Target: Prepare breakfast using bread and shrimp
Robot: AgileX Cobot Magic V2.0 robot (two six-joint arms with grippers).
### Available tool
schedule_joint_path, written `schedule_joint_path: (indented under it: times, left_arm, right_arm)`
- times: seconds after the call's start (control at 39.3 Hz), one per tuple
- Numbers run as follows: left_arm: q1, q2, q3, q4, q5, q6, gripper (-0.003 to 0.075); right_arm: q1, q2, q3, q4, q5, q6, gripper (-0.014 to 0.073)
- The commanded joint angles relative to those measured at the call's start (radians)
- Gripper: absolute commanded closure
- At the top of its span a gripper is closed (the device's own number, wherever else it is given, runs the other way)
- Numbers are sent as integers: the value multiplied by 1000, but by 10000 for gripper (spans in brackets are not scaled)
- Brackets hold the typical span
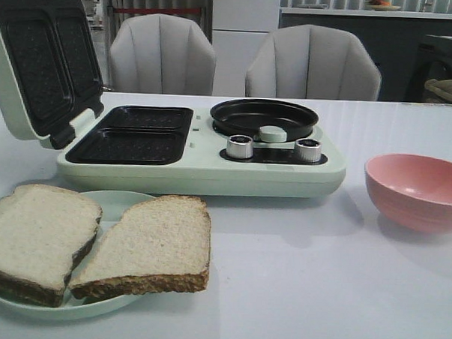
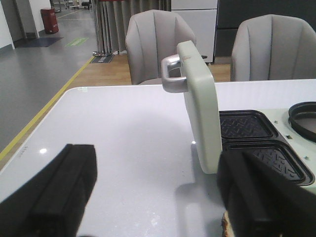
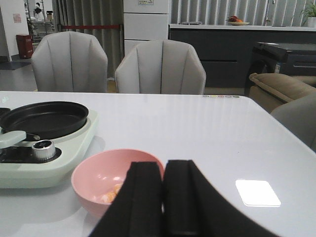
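Two slices of bread (image 1: 144,245) with brown crusts lie side by side on a pale green plate (image 1: 119,202) at the table's front left. Small orange-pink shrimp (image 3: 111,196) sit in the bottom of a pink bowl (image 3: 94,170), which stands at the right in the front view (image 1: 419,189). My left gripper (image 2: 158,165) is open over bare table beside the machine's raised lid (image 2: 200,108), with a bread crust corner (image 2: 227,226) just below its right finger. My right gripper (image 3: 164,170) is shut on nothing, on my side of the bowl. Neither gripper shows in the front view.
A pale green breakfast maker (image 1: 204,165) stands mid-table. Its lid (image 1: 35,63) is swung open to the left over two dark sandwich plates (image 1: 134,134). A round black pan (image 1: 263,115) and two silver knobs (image 1: 240,147) are on its right half. Grey chairs (image 1: 162,54) stand behind the table.
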Motion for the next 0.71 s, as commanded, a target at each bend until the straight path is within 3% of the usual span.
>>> schedule_joint_path:
  times: [0.0, 0.13, 0.23, 0.41, 0.53, 0.69]
  left_arm:
    - [3, 17, -37, -30, -76, -4, 197]
    - [3, 17, -37, -38, -36, 19, 244]
    - [-15, 22, -37, -44, 25, 194, 263]
    - [-72, 106, -37, 116, 131, 227, 260]
    - [-174, 196, -37, 222, 173, 227, 260]
    - [-377, 302, -37, 363, 232, 227, 260]
  right_arm:
    - [-3, -21, -15, -13, -89, -6, 440]
    - [-3, -21, -15, -13, -89, -6, 440]
    - [-3, -21, -15, -13, -88, -6, 440]
    - [-3, -21, -15, -13, -88, -6, 440]
    - [-3, -21, -15, -13, -88, -6, 440]
    - [-3, -21, -15, -13, -88, -6, 440]
